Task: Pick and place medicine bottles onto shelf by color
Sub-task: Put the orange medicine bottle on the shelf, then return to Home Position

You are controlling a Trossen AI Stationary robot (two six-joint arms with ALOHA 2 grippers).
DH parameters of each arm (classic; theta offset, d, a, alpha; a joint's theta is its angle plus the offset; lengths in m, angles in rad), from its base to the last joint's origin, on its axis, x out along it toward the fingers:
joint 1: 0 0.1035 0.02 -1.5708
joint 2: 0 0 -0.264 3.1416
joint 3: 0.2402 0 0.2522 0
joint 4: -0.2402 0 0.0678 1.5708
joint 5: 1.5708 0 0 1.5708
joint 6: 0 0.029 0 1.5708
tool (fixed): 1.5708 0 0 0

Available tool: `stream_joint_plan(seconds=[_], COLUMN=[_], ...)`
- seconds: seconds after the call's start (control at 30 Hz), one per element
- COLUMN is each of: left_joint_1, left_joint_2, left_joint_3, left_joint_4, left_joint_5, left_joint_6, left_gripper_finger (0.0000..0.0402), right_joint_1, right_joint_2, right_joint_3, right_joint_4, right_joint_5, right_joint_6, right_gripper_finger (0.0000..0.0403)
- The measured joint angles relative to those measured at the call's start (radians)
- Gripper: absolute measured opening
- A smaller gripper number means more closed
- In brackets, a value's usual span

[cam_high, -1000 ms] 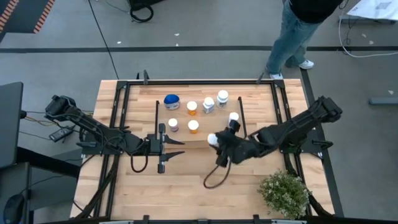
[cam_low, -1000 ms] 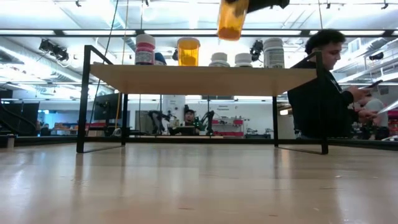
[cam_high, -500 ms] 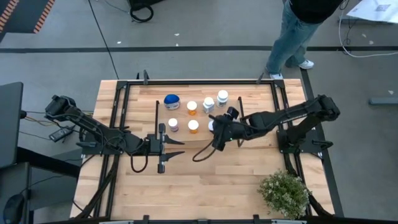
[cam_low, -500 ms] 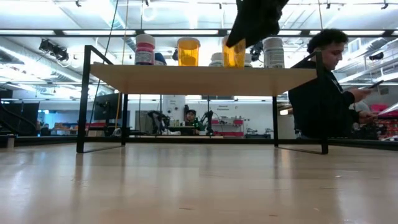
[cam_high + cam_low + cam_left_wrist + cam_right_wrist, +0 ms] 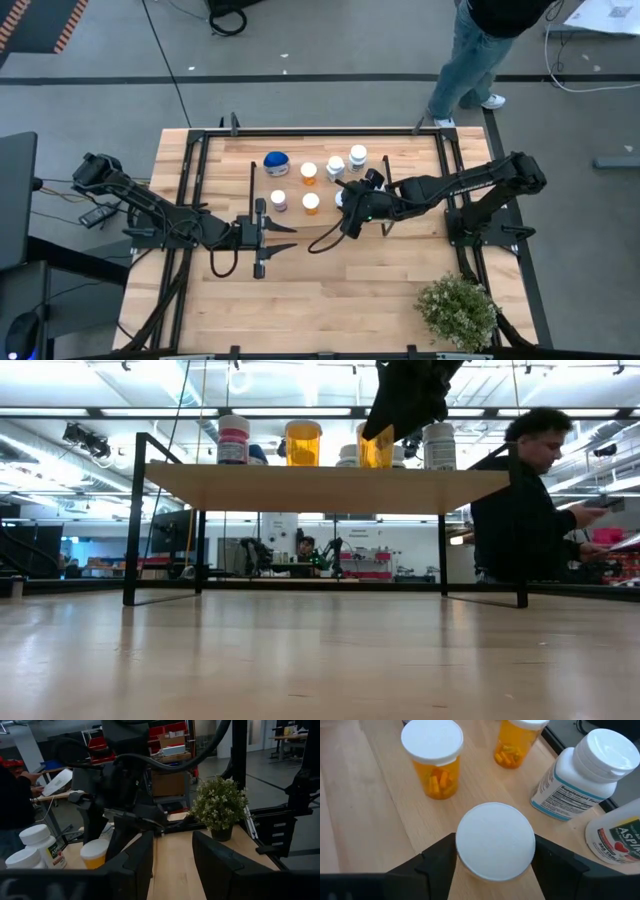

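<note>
A: What do the containers hold?

B: In the right wrist view, two orange bottles stand on the shelf. One sits at upper left of the frame with orange capsules showing through its wall; the other is at top centre, also with capsules inside. A white bottle with a printed label stands at the right, and a second white one shows at the right edge; what these two hold cannot be seen.

A: And the right gripper?

B: Its fingers flank a white-capped bottle at the frame's centre, close against the cap on both sides. Whether they press it or have let go cannot be told.

A: What does the low view add?

B: It shows that bottle's orange body standing on the shelf top, under the dark gripper, with another orange bottle and a purplish one further left.

A: And from above?

B: A blue bottle at the shelf's upper left, and the left gripper waiting left of centre, jaws parted and holding nothing. The left wrist view shows a potted plant.
</note>
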Motion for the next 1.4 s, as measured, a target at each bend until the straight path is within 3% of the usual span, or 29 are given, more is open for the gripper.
stream_joint_plan(seconds=[0.3,0.6,0.87,0.97,1.17,1.4], left_joint_1=[0.000,0.000,0.001,0.001,0.011,0.010], left_joint_2=[0.000,0.000,0.000,0.000,0.000,0.000], left_joint_3=[0.000,0.000,0.000,0.000,0.000,0.000], left_joint_4=[0.000,0.000,0.001,0.001,0.001,0.001], left_joint_5=[0.000,0.000,-0.001,-0.008,-0.009,-0.008], left_joint_6=[0.000,0.000,-0.039,-0.047,-0.048,-0.051], left_gripper_finger=[0.0145,0.0141,0.0126,0.0122,0.0123,0.0117], right_joint_1=[0.037,0.131,0.205,0.229,0.263,0.259], right_joint_2=[0.001,0.000,0.000,0.000,0.000,0.001], right_joint_3=[0.000,0.101,0.221,0.213,0.110,-0.041], right_joint_4=[-0.003,-0.032,-0.320,-0.361,-0.192,0.128], right_joint_5=[-0.024,-0.024,0.210,0.239,0.176,0.056], right_joint_6=[0.011,-0.029,0.022,0.078,0.097,-0.022], right_gripper_finger=[0.0287,0.0292,0.0291,0.0291,0.0291,0.0292])
